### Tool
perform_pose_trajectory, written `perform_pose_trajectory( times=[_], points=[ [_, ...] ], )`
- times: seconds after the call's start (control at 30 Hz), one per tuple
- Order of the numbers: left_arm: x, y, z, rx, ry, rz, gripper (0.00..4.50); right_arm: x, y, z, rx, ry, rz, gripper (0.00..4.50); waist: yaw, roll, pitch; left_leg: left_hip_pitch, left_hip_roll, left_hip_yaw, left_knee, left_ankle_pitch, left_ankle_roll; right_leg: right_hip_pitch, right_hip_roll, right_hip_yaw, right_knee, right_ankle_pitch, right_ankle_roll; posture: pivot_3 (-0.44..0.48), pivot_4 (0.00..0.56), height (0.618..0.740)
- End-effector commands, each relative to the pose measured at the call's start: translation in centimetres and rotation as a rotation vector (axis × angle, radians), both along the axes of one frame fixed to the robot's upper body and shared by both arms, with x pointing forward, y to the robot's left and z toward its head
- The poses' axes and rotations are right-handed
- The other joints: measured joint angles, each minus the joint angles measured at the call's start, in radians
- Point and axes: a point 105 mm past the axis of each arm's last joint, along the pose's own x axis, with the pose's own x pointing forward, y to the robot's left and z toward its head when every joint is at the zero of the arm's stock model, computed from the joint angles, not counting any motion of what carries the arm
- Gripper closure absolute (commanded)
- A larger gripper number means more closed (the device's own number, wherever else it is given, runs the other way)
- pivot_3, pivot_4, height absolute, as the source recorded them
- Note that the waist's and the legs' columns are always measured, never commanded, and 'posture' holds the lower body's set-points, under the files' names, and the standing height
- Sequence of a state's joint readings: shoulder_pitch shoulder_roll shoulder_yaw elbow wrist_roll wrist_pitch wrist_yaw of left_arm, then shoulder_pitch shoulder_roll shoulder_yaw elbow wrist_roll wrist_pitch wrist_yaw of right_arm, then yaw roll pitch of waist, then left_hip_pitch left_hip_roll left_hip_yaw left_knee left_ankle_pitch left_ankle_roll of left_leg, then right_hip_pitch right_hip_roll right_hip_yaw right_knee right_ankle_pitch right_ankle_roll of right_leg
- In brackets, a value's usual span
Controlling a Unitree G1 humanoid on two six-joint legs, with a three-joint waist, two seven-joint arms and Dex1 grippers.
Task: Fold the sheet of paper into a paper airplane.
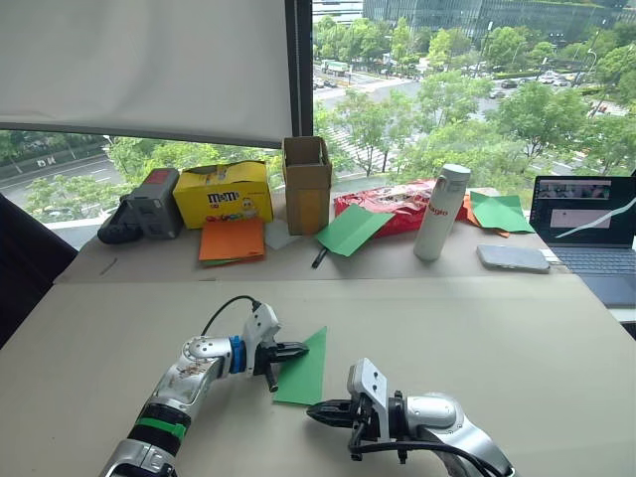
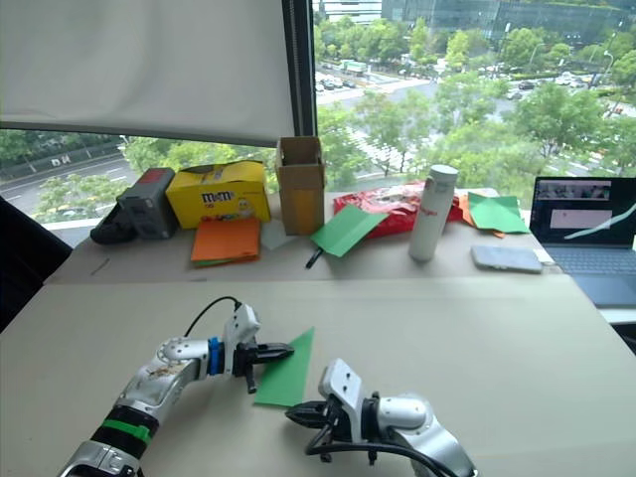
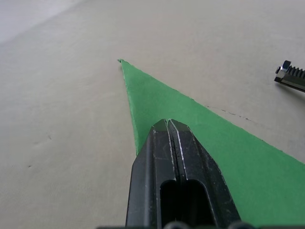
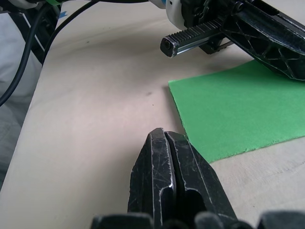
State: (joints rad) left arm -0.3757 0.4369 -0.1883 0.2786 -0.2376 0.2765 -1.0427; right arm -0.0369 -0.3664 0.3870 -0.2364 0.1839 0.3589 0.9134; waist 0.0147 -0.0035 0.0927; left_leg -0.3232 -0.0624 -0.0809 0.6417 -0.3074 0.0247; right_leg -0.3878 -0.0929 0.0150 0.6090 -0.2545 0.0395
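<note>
Jaws together on both — left gripper [image 1: 289,351] pressed onto the near-left edge of the paper airplane [image 1: 304,368], a green wedge pointing away across the table [image 1: 517,338]; right gripper [image 1: 320,409] just off its near corner, not touching.

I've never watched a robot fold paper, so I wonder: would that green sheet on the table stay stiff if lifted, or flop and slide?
Probably floppy: the green sheet lies thin and flat against the table. Likely very light, so a nudge from the left gripper, fingers shut at its edge, could slide it across the smooth top. Its pointed tip would likely bend easily.
</note>
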Motion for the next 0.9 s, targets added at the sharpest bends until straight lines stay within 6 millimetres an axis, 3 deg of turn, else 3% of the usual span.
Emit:
perform_pose_trajectory(
  times=[0.03,0.23,0.4,0.67,0.9],
  points=[
    [-0.4,0.5,-1.9,0.057,0.058,0.014,4.46,1.8,-0.7,1.3,-0.023,-0.063,-0.065,4.50,0.000,0.000,0.001,0.000,0.000,0.000,0.000,0.000,0.000,0.000,0.000,0.000,0.000,0.000,0.000,0.000,0.150,0.740],
    [-0.4,0.2,-1.9,0.051,0.053,0.011,4.46,5.7,-0.3,2.9,-0.149,-0.267,-0.070,4.50,0.001,-0.001,0.002,0.000,-0.001,0.000,0.001,0.000,-0.001,0.000,0.000,0.000,0.001,0.000,0.000,0.000,0.150,0.740],
    [-0.4,0.1,-1.9,0.050,0.050,0.009,4.46,6.6,-0.8,1.8,-0.220,-0.279,-0.031,4.50,0.005,-0.001,0.002,0.000,-0.002,0.000,0.001,0.000,0.000,0.000,-0.001,-0.001,0.001,0.000,0.000,0.000,0.150,0.740],
    [-0.3,0.0,-1.9,0.048,0.045,0.010,4.46,4.5,-1.6,-1.3,-0.263,-0.223,0.058,4.50,0.003,0.000,0.002,0.000,-0.002,0.000,0.001,0.000,0.000,0.000,-0.001,0.000,0.001,0.000,0.000,0.000,0.150,0.740],
    [-0.2,-0.2,-1.9,0.047,0.044,-0.001,4.46,2.3,-1.0,-1.6,-0.255,-0.222,0.143,4.50,0.004,0.000,0.001,0.001,-0.002,0.000,0.001,0.000,0.000,0.001,-0.001,0.000,0.001,0.000,0.000,0.000,0.150,0.740]
  ],
)
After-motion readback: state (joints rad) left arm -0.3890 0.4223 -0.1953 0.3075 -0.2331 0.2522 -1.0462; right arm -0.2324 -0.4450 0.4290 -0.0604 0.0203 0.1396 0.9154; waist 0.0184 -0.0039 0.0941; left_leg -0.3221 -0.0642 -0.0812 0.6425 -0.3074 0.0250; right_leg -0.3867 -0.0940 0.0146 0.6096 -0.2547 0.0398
